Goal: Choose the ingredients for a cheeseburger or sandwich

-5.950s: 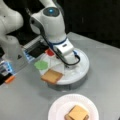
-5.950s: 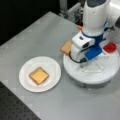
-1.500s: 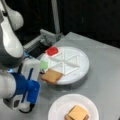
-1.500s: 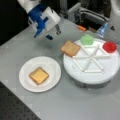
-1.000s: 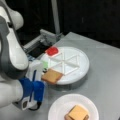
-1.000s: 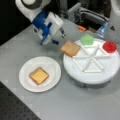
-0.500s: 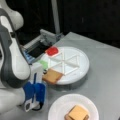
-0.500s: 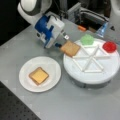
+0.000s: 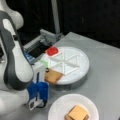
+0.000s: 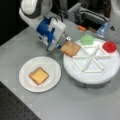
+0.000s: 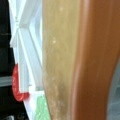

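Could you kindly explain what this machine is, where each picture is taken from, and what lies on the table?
This is a single robot arm; its blue and white gripper sits at the edge of a brown toast square. Two cameras off the arm see the grey table; a third rides on the wrist, so toast fills its picture. A white sectioned tray carries that toast, a green leaf and a red disc. A paper plate holds the started sandwich, yellow cheese on top.
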Robot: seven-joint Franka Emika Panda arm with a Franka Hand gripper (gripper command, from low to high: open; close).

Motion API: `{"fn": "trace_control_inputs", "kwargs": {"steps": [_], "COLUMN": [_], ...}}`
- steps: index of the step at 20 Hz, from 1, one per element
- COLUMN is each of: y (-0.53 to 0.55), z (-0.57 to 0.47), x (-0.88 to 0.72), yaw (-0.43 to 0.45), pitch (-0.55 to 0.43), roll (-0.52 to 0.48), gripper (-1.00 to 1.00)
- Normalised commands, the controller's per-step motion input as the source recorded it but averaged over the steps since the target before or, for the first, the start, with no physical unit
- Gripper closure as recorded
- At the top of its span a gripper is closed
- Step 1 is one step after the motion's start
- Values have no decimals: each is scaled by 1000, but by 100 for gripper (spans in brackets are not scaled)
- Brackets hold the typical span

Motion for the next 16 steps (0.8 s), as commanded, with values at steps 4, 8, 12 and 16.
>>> {"fn": "trace_control_inputs", "kwargs": {"steps": [4, 8, 12, 16], "y": [-38, -11, 19, 19], "z": [-48, -53, -38, -41], "x": [177, 179, 157, 120], "yaw": [61, 36, 18, -4], "pitch": [-68, -69, -60, -41], "roll": [286, 282, 265, 233], "gripper": [-100, -100, -100, 100]}}
